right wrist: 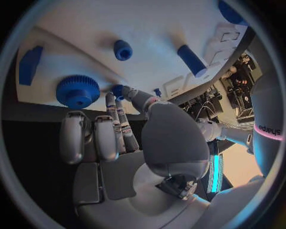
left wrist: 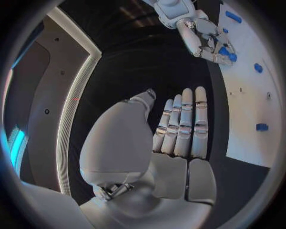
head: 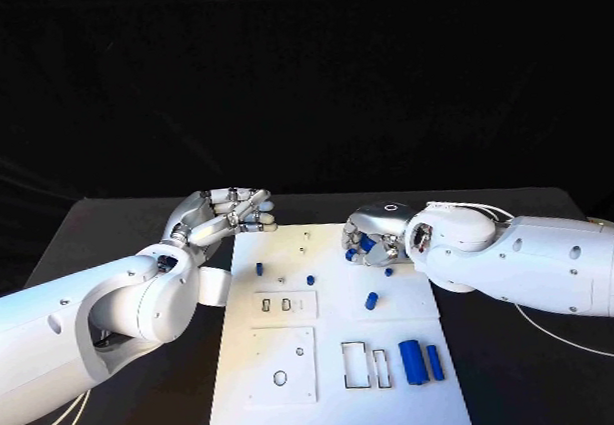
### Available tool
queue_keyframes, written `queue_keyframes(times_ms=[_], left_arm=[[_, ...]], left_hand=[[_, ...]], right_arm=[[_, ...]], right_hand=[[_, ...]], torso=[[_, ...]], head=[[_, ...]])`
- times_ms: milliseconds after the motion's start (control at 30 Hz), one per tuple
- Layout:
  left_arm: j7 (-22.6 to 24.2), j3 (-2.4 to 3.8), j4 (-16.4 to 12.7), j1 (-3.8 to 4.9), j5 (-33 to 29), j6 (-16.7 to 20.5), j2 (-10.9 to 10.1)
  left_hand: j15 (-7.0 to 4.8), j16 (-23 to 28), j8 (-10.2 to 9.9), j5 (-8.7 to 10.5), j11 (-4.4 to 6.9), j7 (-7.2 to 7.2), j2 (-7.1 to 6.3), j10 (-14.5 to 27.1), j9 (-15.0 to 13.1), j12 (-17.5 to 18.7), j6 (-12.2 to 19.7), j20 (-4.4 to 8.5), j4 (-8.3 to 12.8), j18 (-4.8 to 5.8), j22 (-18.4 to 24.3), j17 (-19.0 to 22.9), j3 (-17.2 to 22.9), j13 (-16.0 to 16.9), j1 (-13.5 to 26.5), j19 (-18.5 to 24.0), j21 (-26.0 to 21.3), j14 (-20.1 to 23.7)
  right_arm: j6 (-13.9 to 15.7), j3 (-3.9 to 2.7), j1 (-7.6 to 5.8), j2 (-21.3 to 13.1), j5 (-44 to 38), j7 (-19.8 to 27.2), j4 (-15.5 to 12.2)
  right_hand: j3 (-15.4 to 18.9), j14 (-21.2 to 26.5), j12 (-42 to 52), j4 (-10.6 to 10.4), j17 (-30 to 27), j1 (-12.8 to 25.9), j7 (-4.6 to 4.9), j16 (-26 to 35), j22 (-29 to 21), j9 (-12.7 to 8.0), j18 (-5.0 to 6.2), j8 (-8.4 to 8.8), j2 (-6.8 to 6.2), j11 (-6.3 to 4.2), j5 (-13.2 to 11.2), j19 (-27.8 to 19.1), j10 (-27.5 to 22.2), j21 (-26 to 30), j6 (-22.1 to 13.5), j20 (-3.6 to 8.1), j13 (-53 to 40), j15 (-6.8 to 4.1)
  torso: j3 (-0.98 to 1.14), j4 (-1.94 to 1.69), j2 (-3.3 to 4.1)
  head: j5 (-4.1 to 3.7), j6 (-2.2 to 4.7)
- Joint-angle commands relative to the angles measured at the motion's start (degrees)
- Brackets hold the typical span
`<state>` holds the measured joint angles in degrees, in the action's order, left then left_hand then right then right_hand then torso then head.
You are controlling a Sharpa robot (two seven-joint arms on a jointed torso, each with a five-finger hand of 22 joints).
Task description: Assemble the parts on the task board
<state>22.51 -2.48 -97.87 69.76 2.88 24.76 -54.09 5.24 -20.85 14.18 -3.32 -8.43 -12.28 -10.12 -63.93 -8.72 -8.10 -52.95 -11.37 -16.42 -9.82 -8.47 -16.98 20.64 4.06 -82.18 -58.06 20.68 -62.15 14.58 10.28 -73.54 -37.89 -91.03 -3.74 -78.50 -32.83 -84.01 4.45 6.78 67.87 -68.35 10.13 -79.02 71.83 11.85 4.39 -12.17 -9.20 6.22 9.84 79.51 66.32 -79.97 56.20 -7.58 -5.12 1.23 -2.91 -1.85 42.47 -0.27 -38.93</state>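
Step in hand, I reckon: pick-up at the far right edge of the task board [head: 339, 410]. My right hand [head: 371, 237] sits there, fingertips [right wrist: 113, 102] and thumb meeting at a small blue part [right wrist: 119, 89] just beside the blue gear [right wrist: 77, 90]. Can't tell whether that part is pinched or only touched; it's mostly hidden by the fingertips.

My left hand [head: 228, 214] hovers by the board's far left corner, released, w/ fingers [left wrist: 185, 124] straight and nothing in the palm.

Other parts: a blue peg [head: 373, 300] mid-board towards the right edge, two small studs [head: 260, 269] [head: 312, 276] nearer the left edge, and two long blue blocks [head: 412, 364] [head: 435, 362] near the near right corner, just beside an open rectangular slot [head: 357, 365].

Next move prob. needs a firm pinch and a straight lift before carrying, since the gear is v. close and could get nudged.

Room: the bare table [head: 106, 230] is open outside the left and right board edges. Mid-board is free between peg and studs. The far edge is tight w/ both hands there.
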Motion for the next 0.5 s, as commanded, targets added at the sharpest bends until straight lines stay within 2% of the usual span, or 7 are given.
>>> queue_keyframes(times_ms=[33,167,267,367,500], left_arm=[[0.0,0.07,-0.2,0.16,0.2,-1.3,0.0],[-0.1,0.08,-0.2,0.22,0.2,-1.5,0.1],[-0.2,0.08,-0.3,0.26,0.2,-1.6,0.1],[-0.3,0.09,-0.3,0.29,0.2,-1.7,0.1],[-0.4,0.09,-0.2,0.31,0.2,-1.8,0.1]], left_hand=[[0.23,-0.4,-0.1,0.26,-0.20,-0.07,0.12,0.1,0.1,0.4,0.2,0.07,-0.1,-0.62,-0.1,-0.1,-0.3,0.0,0.7,-0.2,0.2,-0.2],[0.25,-0.4,-0.1,0.26,-0.23,-0.10,0.15,0.1,0.1,0.4,0.2,0.07,-0.1,-0.61,0.0,-0.1,-0.3,0.0,0.7,-0.2,0.2,-0.2],[0.26,-0.4,-0.1,0.26,-0.25,-0.12,0.18,0.1,0.1,0.5,0.2,0.06,-0.1,-0.61,0.0,-0.1,-0.3,0.0,0.7,-0.2,0.2,-0.1],[0.26,-0.4,-0.1,0.26,-0.25,-0.12,0.18,0.1,0.1,0.5,0.2,0.06,-0.1,-0.61,0.0,-0.1,-0.3,0.0,0.7,-0.2,0.2,-0.1],[0.28,-0.4,-0.1,0.27,-0.27,-0.14,0.22,0.2,0.1,0.5,0.3,0.05,-0.1,-0.60,0.0,-0.2,-0.3,0.0,0.8,-0.2,0.2,-0.1]], right_arm=[[0.7,0.00,0.07,0.2,-0.7,0.0,0.2],[1.6,0.00,0.08,0.3,-0.6,0.3,0.4],[2.5,0.00,0.09,0.4,-0.6,0.3,0.4],[3.7,0.00,0.10,0.3,-0.6,0.2,0.4],[5.6,0.00,0.11,0.3,-0.6,-0.1,0.1]], right_hand=[[-0.7,-2.3,0.4,0.0,0.1,-0.1,-0.04,-0.4,0.5,0.2,-0.63,-0.39,0.74,-0.16,-0.1,0.4,0.7,-0.4,0.4,0.15,-0.2,0.14],[-1.4,-2.2,0.7,-0.1,0.2,-0.4,-0.33,-0.7,1.9,0.6,-0.89,-0.83,1.16,-0.45,-0.5,1.1,1.5,-1.3,0.9,0.31,-0.4,-0.07],[-2.5,-2.2,1.2,0.1,0.3,-1.5,-0.90,-0.9,3.4,1.3,-1.15,-1.75,2.05,-1.00,-1.8,1.8,2.6,-2.1,2.1,0.66,-0.8,-0.52],[-3.3,-2.2,1.8,0.4,0.4,-2.4,-1.48,-1.2,4.5,2.3,-1.36,-2.91,2.97,-1.56,-2.7,2.3,3.9,-2.8,3.3,1.07,-1.3,-0.98],[-3.7,-2.2,2.1,0.7,0.3,-2.8,-1.87,-1.4,5.1,3.4,-1.45,-3.90,3.42,-1.98,-3.1,2.5,4.7,-3.1,3.9,1.43,-1.7,-1.34]], torso=[[-0.03,0.12,0.05],[-0.04,0.16,0.05],[-0.10,0.22,0.11],[-0.09,0.11,0.09],[-0.10,0.07,0.09]], head=[[0.42,-0.10],[0.36,-0.25],[0.38,-0.19],[0.36,-0.29],[0.32,-0.20]])
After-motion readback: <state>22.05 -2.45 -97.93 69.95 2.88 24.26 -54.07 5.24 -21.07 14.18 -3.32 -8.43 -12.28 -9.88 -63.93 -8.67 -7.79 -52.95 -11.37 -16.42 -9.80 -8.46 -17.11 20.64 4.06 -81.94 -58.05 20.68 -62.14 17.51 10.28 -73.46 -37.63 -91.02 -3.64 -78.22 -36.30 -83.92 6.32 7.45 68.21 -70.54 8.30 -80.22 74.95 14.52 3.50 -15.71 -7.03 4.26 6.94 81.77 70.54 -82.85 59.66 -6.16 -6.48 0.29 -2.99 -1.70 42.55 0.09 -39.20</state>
